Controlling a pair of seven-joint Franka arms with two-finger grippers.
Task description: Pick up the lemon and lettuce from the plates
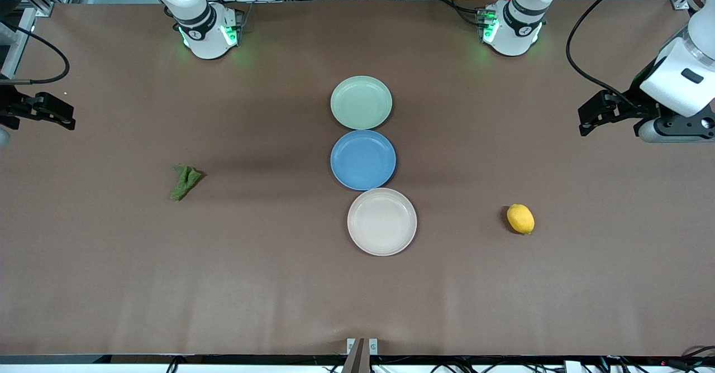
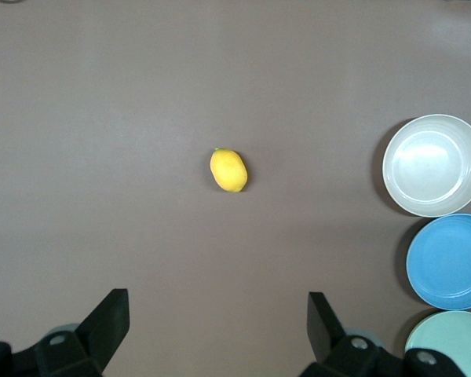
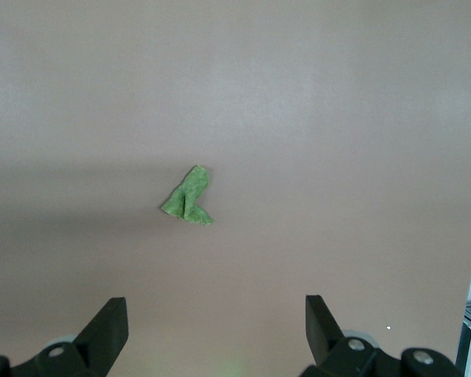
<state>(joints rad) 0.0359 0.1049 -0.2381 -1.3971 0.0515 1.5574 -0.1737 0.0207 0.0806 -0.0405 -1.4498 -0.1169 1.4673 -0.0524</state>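
The yellow lemon [image 1: 520, 219] [image 2: 228, 170] lies on the bare brown table toward the left arm's end, apart from every plate. The green lettuce [image 1: 185, 181] [image 3: 188, 196] lies on the table toward the right arm's end. The mint green plate [image 1: 361, 103] [image 2: 449, 342] and the beige plate [image 1: 382, 221] [image 2: 434, 165] stand empty in the middle. My left gripper [image 1: 584, 120] [image 2: 218, 302] hangs open over the table's edge at its own end, holding nothing. My right gripper [image 1: 70, 117] [image 3: 216, 306] hangs open over the table's other end, also with nothing in it.
A blue plate [image 1: 363, 159] [image 2: 449, 261] sits empty between the mint and beige plates, the three touching in a row. The arms' bases [image 1: 208, 29] [image 1: 511, 27] stand at the table's edge farthest from the front camera.
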